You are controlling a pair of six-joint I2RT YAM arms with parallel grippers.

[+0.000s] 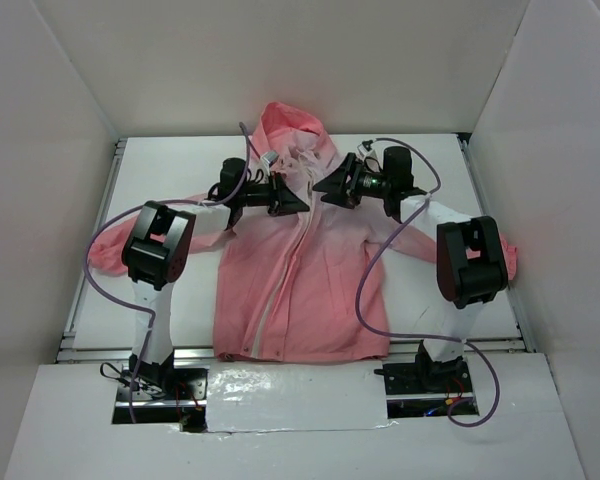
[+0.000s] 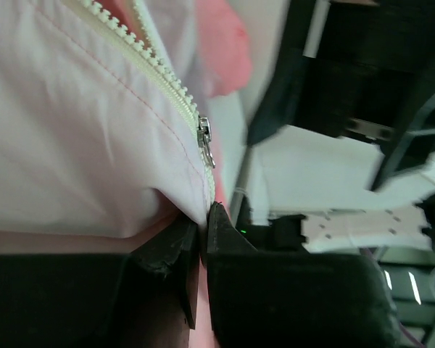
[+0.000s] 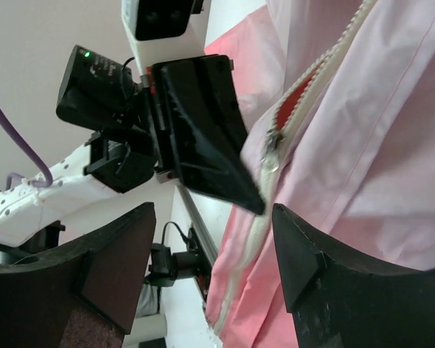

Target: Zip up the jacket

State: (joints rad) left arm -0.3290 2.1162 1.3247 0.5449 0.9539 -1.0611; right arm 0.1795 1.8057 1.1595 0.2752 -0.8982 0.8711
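The pink jacket (image 1: 300, 290) lies flat on the table, hood at the far end, its light zipper closed from the hem up to the chest. My left gripper (image 1: 296, 201) is shut on the jacket's zipper edge (image 2: 196, 210), just below the metal slider (image 2: 205, 141). The open teeth (image 2: 141, 54) run on above the slider. My right gripper (image 1: 327, 190) is open and holds nothing, right next to the left one at the chest. In the right wrist view its fingers (image 3: 290, 239) flank the zipper, with the slider (image 3: 272, 152) and the left gripper's black finger (image 3: 203, 138) just ahead.
White walls (image 1: 60, 150) enclose the white table (image 1: 170, 170) on three sides. The sleeves spread out to the left (image 1: 110, 250) and right (image 1: 505, 255) under both arms. Purple cables (image 1: 365, 290) hang over the jacket.
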